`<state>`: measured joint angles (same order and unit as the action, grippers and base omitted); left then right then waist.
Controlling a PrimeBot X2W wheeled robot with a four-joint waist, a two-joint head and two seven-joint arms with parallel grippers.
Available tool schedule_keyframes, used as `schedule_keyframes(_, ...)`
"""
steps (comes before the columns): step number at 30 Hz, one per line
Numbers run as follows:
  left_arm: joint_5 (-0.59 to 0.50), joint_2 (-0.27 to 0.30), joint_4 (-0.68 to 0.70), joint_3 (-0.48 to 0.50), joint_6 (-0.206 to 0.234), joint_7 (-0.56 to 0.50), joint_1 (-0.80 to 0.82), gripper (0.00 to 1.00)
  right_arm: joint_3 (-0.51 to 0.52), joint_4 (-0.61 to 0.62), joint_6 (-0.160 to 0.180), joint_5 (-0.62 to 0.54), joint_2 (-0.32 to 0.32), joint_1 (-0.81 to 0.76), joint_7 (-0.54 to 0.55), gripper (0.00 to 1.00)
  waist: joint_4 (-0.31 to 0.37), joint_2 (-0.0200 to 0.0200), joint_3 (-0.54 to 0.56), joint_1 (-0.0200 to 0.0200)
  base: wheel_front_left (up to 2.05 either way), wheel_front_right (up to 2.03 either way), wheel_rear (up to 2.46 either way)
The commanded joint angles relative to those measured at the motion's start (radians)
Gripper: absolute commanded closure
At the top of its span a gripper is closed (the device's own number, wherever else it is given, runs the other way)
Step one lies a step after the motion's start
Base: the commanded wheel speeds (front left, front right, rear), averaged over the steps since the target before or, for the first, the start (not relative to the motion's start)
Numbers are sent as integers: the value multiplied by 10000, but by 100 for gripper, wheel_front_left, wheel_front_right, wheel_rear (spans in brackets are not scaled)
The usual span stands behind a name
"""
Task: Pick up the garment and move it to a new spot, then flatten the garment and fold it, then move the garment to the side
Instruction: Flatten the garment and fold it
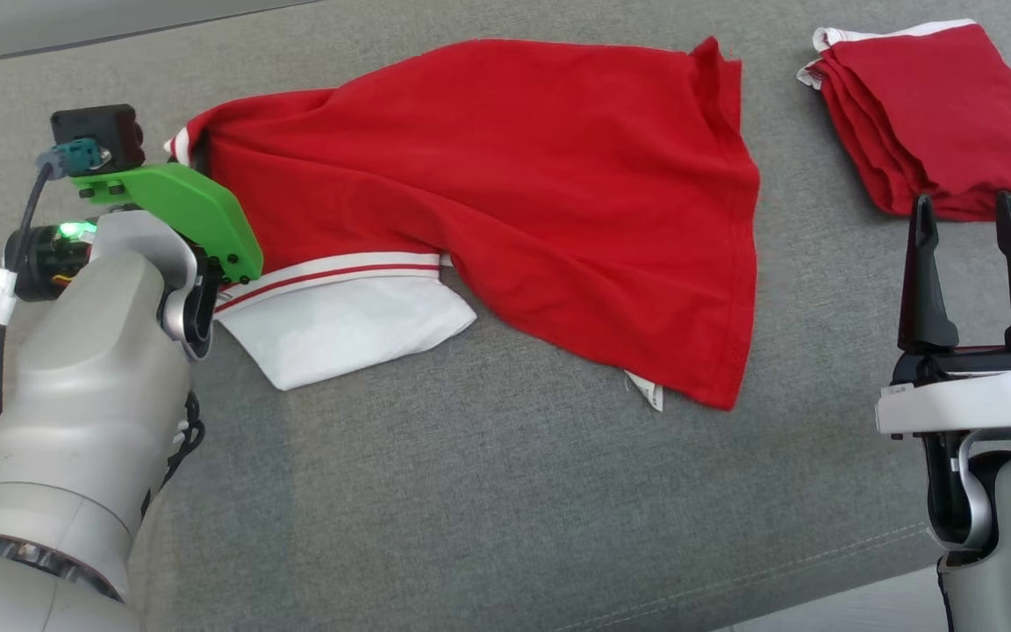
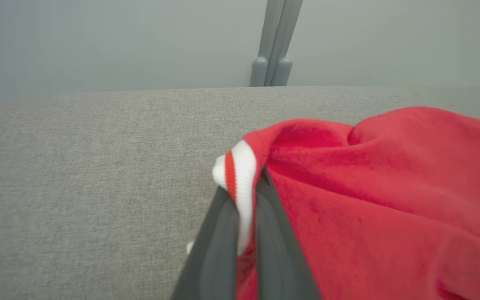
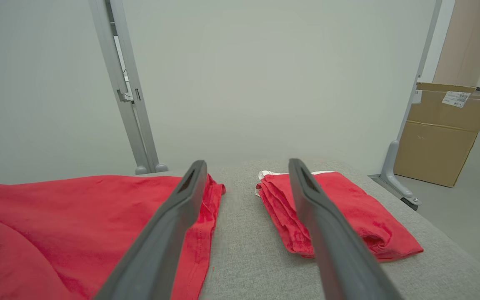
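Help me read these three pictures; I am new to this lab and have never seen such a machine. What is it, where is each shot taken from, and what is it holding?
It is a two-armed robot working over a grey cushion. The wide picture comes from a camera on its head, looking down. The other two come from cameras on its wrists, each looking along that arm's two dark fingers.

A loose red garment with a white collar lies spread across the cushion. A second red garment, already folded, sits at the far right.

The left claw is shut on the loose garment's white, red-striped trim, seen close up in the left wrist picture. The right claw is open and holds nothing, hovering near the folded piece.
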<state>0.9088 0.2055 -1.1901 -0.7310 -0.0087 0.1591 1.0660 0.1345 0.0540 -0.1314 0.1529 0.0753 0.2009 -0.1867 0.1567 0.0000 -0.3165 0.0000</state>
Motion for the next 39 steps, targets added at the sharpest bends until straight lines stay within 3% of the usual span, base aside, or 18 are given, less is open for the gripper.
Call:
schedule_keyframes(1,62,114,-93,54,83,100,182,100,12,1,16,-84,-18,141,-17,0,-90,0,5,0,0,0,0)
schedule_keyframes(8,45,256,-446,49,315,254,-4,100,47,-41,16,-188,-30,113,-3,0,-354,0,82,0,0,0,0)
schedule_keyframes(15,-36,195,-673,-34,841,145,-154,100,34,-156,16,-285,-28,92,31,0,-642,0,215,0,0,0,0)
schedule_keyframes(19,-33,106,-716,-77,862,140,-232,100,14,-192,16,-309,-13,113,47,0,-777,0,321,0,0,0,0)
schedule_keyframes(20,-27,94,-715,-82,817,232,-254,71,1,-193,16,-318,-14,106,58,0,-807,0,355,0,0,0,0)
schedule_keyframes(21,-34,77,-706,-88,769,319,-286,52,-7,-190,16,-327,-14,101,66,0,-830,0,380,0,0,0,0)
schedule_keyframes(22,-29,60,-683,-86,690,428,-340,0,-14,-184,16,-331,-15,93,74,0,-859,0,407,0,0,0,0)
schedule_keyframes(32,-306,229,225,151,347,1066,-984,0,-56,-194,16,-352,-34,-178,102,0,-1157,0,780,0,0,0,0)
schedule_keyframes(39,-1188,449,2703,1105,811,1059,-2424,0,-60,-178,16,-399,-43,-475,171,0,-1386,0,1220,0,0,0,0)
